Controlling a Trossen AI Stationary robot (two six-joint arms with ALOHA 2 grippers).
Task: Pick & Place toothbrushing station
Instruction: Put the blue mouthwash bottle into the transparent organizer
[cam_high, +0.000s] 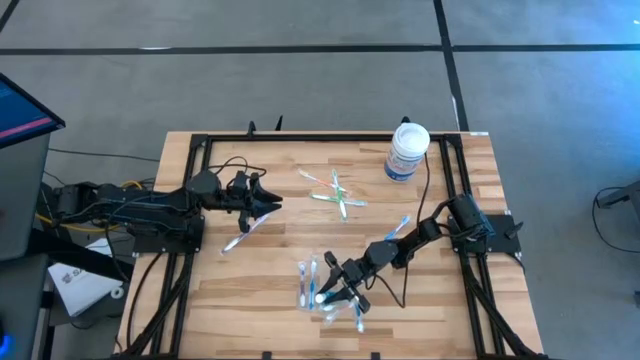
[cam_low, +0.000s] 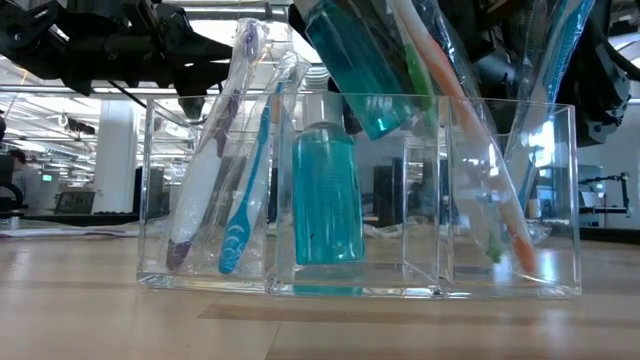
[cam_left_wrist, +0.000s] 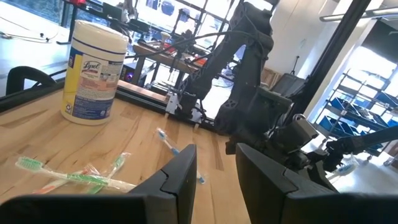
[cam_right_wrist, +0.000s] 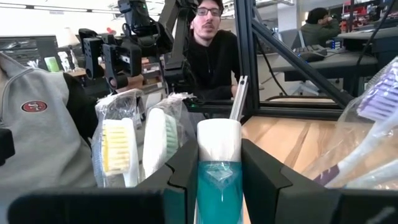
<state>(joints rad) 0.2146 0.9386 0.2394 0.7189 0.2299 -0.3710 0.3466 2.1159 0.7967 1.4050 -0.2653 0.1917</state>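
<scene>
A clear tray (cam_low: 560, 200) with three compartments stands near the table's front (cam_high: 310, 280). Wrapped toothbrushes (cam_low: 245, 170) lean in its outer compartments, and a teal bottle (cam_low: 325, 200) stands upright in the middle one. My right gripper (cam_high: 328, 292) hovers over the tray, shut on a teal tube (cam_right_wrist: 217, 186) with a white cap. Wrapped brush heads (cam_right_wrist: 118, 152) rise beside its fingers. My left gripper (cam_high: 270, 203) waits at the table's left, its fingers (cam_left_wrist: 186, 168) apart with nothing between them (cam_left_wrist: 216, 152). A wrapped toothbrush (cam_high: 240, 238) lies on the table beneath it. My right gripper pinches the teal tube's body (cam_right_wrist: 217, 193) just below the white cap (cam_right_wrist: 219, 140), one finger on each side. The fingers come level from the table's right. The tube hangs cap up and tilted, its flat lower end (cam_low: 378, 125) just inside the tray's rim, clear of the floor.
A white wipes tub (cam_high: 407, 152) stands at the far right. Loose green toothbrushes (cam_high: 335, 195) lie crossed mid-table, a blue one (cam_high: 400, 228) lies by the right arm, and another (cam_high: 358, 318) leans in the tray's right compartment. People sit beyond the table's left side (cam_right_wrist: 214, 43).
</scene>
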